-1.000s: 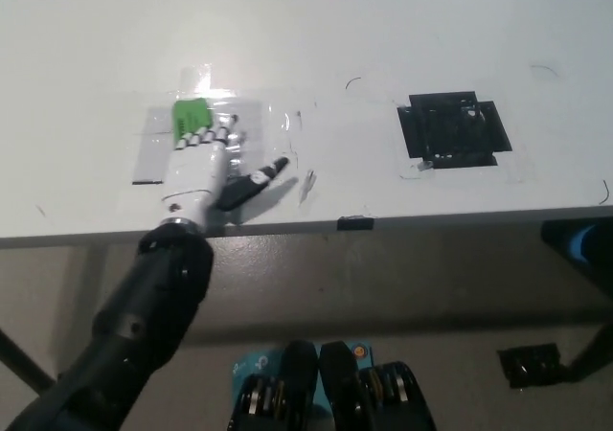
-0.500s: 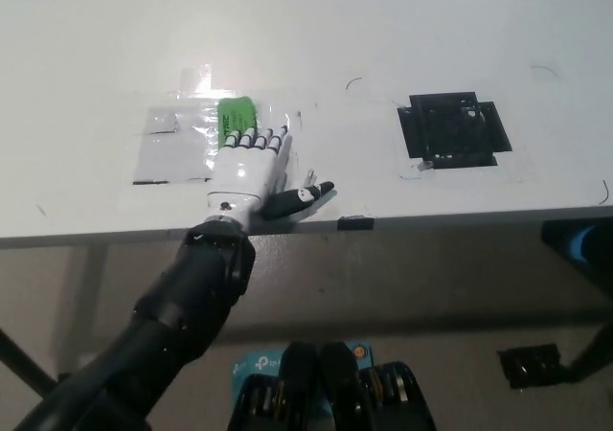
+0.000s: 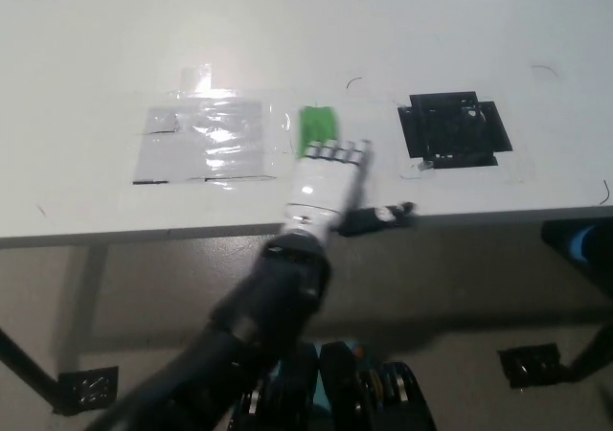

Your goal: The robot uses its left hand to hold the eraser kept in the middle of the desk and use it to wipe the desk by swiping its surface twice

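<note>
White and laid palm-down on the pale counter [image 3: 86, 29], my left robot hand [image 3: 326, 184] reaches in from the lower left, with its dark arm trailing down toward the bottom of the view. Its fingertips [image 3: 337, 149] press on the near end of a small bright green rectangular eraser [image 3: 318, 124], pinning it flat against the surface; the fingers lie fairly straight over it, not curled around it, and the thumb sticks out to the right, close to the counter's near edge. That eraser sits near the middle of the counter, between a shiny clear plastic sheet [image 3: 206, 142] taped down just to its left and a square patch of black tape [image 3: 453, 128] to its right. Eraser and plastic sheet are just beside each other; the black patch is a little farther off. My right robot hand is not visible anywhere in the view.
</note>
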{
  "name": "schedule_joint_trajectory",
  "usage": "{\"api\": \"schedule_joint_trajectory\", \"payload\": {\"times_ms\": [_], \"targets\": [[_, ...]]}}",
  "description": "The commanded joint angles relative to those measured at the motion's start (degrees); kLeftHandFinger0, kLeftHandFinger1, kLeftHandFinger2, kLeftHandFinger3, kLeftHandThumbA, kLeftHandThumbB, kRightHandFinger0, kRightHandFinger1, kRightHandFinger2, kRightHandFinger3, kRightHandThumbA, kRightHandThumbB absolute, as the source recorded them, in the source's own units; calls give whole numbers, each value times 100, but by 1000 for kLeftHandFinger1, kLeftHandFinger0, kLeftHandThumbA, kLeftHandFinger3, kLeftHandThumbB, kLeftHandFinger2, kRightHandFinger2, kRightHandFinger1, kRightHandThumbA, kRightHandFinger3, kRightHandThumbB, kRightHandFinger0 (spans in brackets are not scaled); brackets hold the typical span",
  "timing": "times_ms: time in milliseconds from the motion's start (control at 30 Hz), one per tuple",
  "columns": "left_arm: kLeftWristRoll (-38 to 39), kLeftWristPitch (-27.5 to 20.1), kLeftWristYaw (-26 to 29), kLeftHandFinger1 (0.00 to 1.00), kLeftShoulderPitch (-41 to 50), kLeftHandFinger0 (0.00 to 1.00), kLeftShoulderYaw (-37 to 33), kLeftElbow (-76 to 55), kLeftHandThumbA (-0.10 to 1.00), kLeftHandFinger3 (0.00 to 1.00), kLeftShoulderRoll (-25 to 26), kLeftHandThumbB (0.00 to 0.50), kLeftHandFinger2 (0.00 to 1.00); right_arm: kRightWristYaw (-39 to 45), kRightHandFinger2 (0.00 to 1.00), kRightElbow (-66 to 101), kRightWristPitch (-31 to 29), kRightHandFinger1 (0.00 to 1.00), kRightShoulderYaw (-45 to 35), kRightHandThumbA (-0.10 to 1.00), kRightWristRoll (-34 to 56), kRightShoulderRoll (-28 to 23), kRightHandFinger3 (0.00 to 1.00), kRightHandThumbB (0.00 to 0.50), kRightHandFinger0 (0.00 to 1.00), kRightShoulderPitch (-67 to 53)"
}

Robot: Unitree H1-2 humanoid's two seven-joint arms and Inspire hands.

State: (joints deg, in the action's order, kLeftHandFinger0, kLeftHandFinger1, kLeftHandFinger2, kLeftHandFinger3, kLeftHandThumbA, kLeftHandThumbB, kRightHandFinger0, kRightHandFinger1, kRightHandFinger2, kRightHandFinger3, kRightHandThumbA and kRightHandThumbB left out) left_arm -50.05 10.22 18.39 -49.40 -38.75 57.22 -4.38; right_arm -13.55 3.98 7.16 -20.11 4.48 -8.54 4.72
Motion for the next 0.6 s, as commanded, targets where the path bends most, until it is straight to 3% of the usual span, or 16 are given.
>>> {"api": "schedule_joint_trajectory", "payload": {"times_ms": [0, 133, 267, 500, 567], "targets": [[195, -178, -1177, 1000, 300, 1000, -264, 338, 1000, 1000, -517, 500, 1000, 85, 1000, 315, 40, 1000, 77, 1000, -69, -124, 1000, 192, 1000, 184], [249, -233, -1211, 1000, 307, 1000, -284, 224, 1000, 1000, -620, 500, 1000, 43, 1000, 307, 4, 1000, 101, 1000, -136, -127, 1000, 209, 1000, 187], [225, -186, -1285, 1000, 276, 1000, -331, 255, 1000, 1000, -600, 500, 1000, 90, 1000, 335, 5, 1000, 114, 1000, -84, -142, 1000, 184, 1000, 177], [191, -128, -1333, 1000, 253, 1000, -360, 359, 1000, 1000, -501, 500, 1000, 65, 1000, 292, -37, 1000, 72, 1000, -35, -114, 1000, 195, 1000, 170], [164, -106, -1284, 1000, 291, 1000, -352, 356, 1000, 1000, -359, 500, 1000, 81, 1000, 318, -57, 1000, 78, 1000, -36, -116, 1000, 174, 1000, 134]]}}
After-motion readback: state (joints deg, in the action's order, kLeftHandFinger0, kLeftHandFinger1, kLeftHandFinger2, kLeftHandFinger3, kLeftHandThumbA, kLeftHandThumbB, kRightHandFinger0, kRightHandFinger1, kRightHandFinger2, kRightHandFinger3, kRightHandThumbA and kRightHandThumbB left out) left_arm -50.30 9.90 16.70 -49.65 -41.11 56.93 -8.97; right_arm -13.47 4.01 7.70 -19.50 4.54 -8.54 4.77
